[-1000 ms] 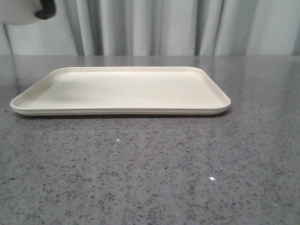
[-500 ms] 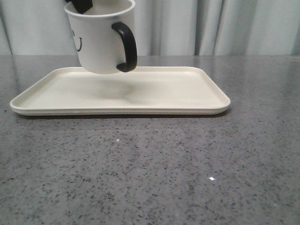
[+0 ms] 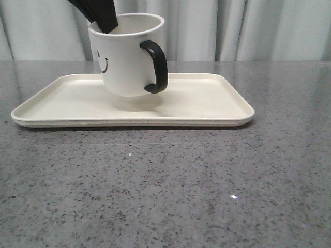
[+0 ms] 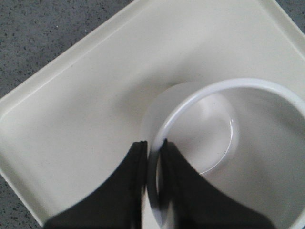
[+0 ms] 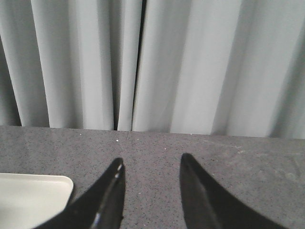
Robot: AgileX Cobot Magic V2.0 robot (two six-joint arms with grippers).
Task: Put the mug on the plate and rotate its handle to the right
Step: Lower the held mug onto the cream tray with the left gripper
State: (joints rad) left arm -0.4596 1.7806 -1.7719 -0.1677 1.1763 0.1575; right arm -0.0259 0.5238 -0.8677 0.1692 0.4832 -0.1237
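the jaws on my left arm are pinched on the rim of the mug [image 3: 126, 59], one finger [image 4: 178, 191] inside the cup and the other down its outer wall; from the front i only see that dark left gripper [image 3: 101, 13] dipping in at the top of the cup on its far left side. in the left wrist view the left gripper [image 4: 153, 186] straddles the white rim with no gap on either side.

the mug is held upright above the plate [image 3: 207, 101], left of the plate's middle. its base is still above the surface; a soft shadow sits right under it. the black handle [image 3: 156, 66] points to the right in the front view, and part of the smiley face shows on the cup's left side.

the plate lies flat on the grey speckled tabletop [image 3: 165, 186].

my right gripper [image 5: 151, 191] has its jaws parted with nothing between them, above the tabletop, with a corner of the plate [image 5: 33, 195] near one finger and the grey curtain [image 5: 152, 62] behind.
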